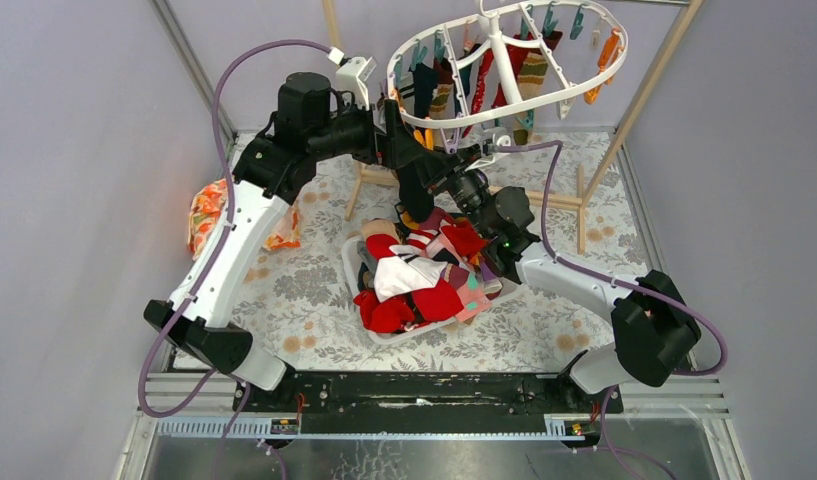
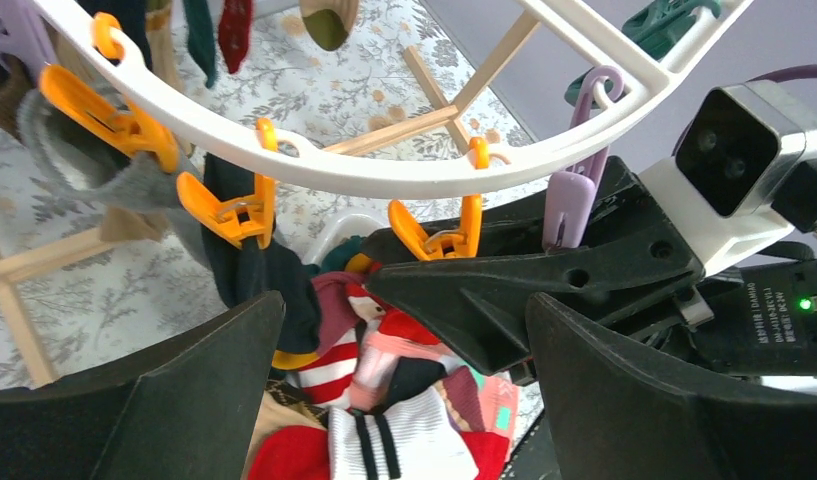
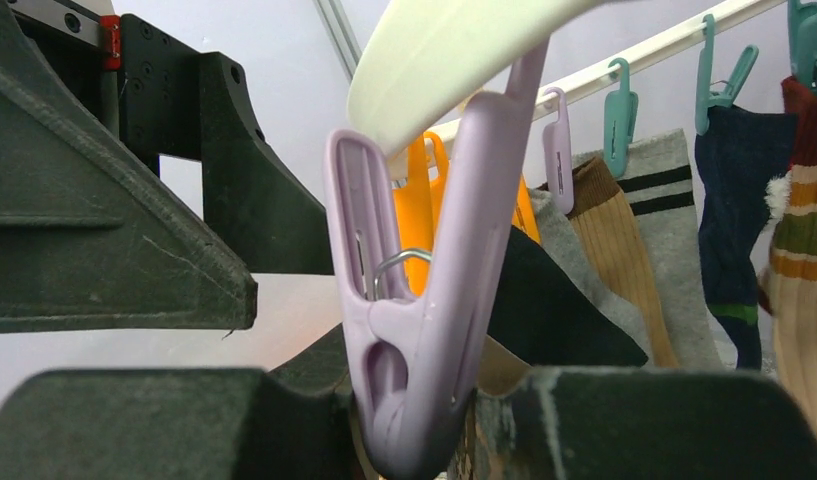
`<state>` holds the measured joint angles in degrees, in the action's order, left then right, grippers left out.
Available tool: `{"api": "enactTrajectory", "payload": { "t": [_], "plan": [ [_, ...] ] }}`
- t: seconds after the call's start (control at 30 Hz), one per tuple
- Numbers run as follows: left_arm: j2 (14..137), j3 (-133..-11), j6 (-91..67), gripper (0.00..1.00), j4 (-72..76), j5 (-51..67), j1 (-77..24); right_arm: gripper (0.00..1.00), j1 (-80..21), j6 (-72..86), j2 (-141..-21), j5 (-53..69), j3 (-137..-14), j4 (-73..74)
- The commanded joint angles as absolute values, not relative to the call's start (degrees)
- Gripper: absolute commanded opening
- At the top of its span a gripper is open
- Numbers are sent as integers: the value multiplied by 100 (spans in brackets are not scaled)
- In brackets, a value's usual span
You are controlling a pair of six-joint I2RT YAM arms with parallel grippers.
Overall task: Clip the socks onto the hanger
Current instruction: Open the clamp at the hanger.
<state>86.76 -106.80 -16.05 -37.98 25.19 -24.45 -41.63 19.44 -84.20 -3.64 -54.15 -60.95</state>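
Worktop [image 1: 304, 290] under a grey floral covering, plain lilac walls [image 1: 74, 150] around. A heap of socks [image 1: 414, 280] lies in a white basket [image 1: 350, 265] mid-worktop; more hang from the hanger [image 2: 384, 180] above. The left fingers [image 2: 184, 400] are spread wide; the right fingers [image 3: 134, 420] pinch a lilac clip [image 3: 424, 330].

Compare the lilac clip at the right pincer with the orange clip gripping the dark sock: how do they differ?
The lilac clip sits between the fingers of the right pincer; the orange clip is untouched. The orange clip bites a dark sock; no sock shows in the lilac clip. Colour differs too, lilac against orange. Both hang from the white rim of the hanger.
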Motion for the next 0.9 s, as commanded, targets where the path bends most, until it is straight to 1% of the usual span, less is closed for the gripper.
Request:
{"api": "enactTrajectory", "payload": {
  "t": [0.0, 0.2, 0.4, 0.57, 0.67, 0.87],
  "plan": [
    [8657, -10637, -2106, 97, -3279, 2383, -2522, 6, -4298, 1679, -8434, -491, -5692, -6196],
    [8804, -10686, -2408, 92, -3035, 2681, -2525, 6, -4359, 1626, -8520, -445, -5799, -6130],
    [8982, -10792, -2533, 80, -2914, 2885, -2524, 5, -4431, 1600, -8593, -449, -5835, -6091],
    [9059, -10803, -2530, 72, -2869, 2900, -2523, 5, -4493, 1555, -8656, -468, -5858, -6064],
    [9074, -10844, -2531, 65, -2844, 2916, -2522, 5, -4525, 1511, -8675, -512, -5870, -6047],
    [9079, -10850, -2536, 46, -2817, 2780, -2520, 6, -4555, 1477, -8697, -582, -5876, -6038]
  ]
}}
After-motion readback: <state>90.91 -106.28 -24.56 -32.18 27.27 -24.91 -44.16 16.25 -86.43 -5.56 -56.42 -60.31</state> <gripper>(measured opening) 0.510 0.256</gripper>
